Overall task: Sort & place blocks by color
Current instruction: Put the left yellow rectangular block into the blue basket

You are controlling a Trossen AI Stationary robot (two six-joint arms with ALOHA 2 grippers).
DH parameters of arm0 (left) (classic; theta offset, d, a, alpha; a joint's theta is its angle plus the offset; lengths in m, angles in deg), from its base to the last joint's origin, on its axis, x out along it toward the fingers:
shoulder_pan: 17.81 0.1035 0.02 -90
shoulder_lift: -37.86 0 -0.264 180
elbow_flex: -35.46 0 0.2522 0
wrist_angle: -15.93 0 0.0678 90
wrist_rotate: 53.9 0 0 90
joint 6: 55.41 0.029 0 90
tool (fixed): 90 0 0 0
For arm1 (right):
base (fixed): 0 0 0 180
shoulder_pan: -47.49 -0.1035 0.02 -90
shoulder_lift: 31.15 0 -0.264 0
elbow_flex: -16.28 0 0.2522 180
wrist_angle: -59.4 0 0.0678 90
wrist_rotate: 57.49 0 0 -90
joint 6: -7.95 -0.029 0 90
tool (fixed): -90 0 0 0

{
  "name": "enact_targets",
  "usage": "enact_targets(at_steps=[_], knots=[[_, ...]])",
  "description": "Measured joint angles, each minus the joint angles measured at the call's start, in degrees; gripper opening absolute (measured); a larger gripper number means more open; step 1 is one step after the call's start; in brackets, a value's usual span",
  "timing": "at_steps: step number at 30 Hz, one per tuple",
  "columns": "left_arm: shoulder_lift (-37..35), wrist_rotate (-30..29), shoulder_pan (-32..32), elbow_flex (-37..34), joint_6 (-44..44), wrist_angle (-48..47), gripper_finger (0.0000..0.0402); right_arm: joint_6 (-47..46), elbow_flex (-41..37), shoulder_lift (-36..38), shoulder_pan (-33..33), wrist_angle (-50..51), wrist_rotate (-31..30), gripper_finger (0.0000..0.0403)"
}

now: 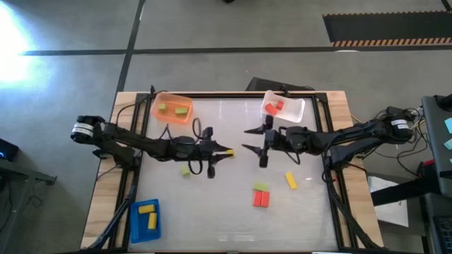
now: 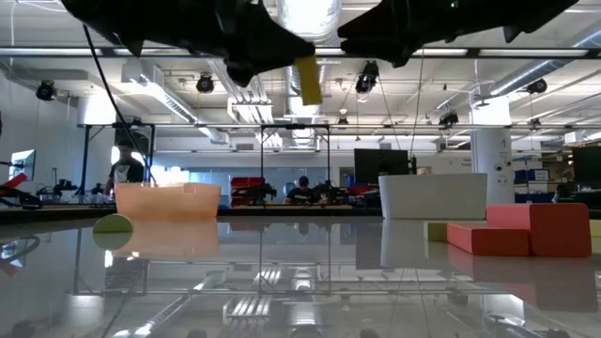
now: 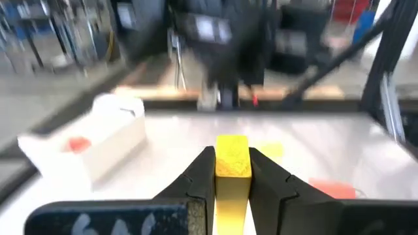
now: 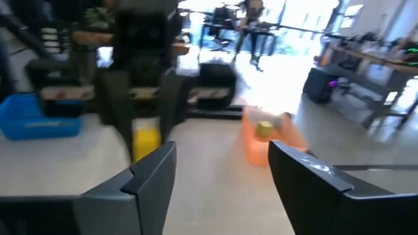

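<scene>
My left gripper [image 1: 220, 152] hovers over the table's middle, shut on a yellow block [image 3: 232, 158], which also shows high in the low view [image 2: 308, 80]. My right gripper [image 1: 248, 140] faces it from the right, open, with nothing between its fingers [image 4: 222, 163]. On the table lie a light green block [image 1: 186, 170], a yellow block [image 1: 291, 180], and a green block [image 1: 261, 187] touching a red block [image 1: 261, 199]. Green blocks lie in the orange tray [image 1: 157, 101], red ones in the white tray [image 1: 296, 111], yellow ones in the blue tray [image 1: 134, 224]. My left gripper pinches the yellow block between its two fingers [image 3: 199, 171], which come about level from the table's left. The block's free end [image 3: 232, 145] sticks out past the fingertips. The block is lifted clear of the table and hangs nearly upright in the low view.
The orange tray stands at the far left, the white tray at the far right, the blue tray at the near left corner. Loose blocks lie near the middle and to the near right. Cables run along both arms. People show in the room behind.
</scene>
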Motion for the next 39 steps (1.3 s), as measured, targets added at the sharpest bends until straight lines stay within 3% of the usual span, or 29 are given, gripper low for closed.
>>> enact_targets(at_steps=[3, 10, 14, 19, 26, 33, 39], knots=[[-1.55, -0.06, -0.11, 3.52, -4.22, -14.50, 0.0042, 0.93, 0.02, 2.11, 0.88, 1.47, -2.71, 0.0239], [-2.52, -0.15, -2.73, 16.62, -19.22, -62.02, 0.0042, 1.35, -0.23, 3.16, 1.88, 2.40, -3.98, 0.0233], [-1.99, 1.47, -6.67, 23.20, -28.38, -81.34, 0.0042, 1.34, -0.35, 2.28, 1.90, 2.64, -4.32, 0.0231], [-1.99, 8.09, -14.17, 27.62, -50.13, -98.39, 0.0042, 1.43, -0.50, 2.56, 1.90, 2.24, -6.36, 0.0232], [-1.99, 19.75, -25.79, 25.13, -68.88, -102.21, 0.0042, 2.35, -0.11, 2.46, 2.47, 2.22, -6.45, 0.0233], [-1.99, 33.22, -31.35, 21.72, -92.61, -102.42, 0.0042, 1.28, -0.13, 2.46, 2.45, 2.25, -6.45, 0.0233], [-1.34, 33.11, -34.71, 19.51, -107.40, -100.36, 0.0042, 1.32, -0.17, 2.46, 2.41, 2.27, -6.43, 0.0233]])
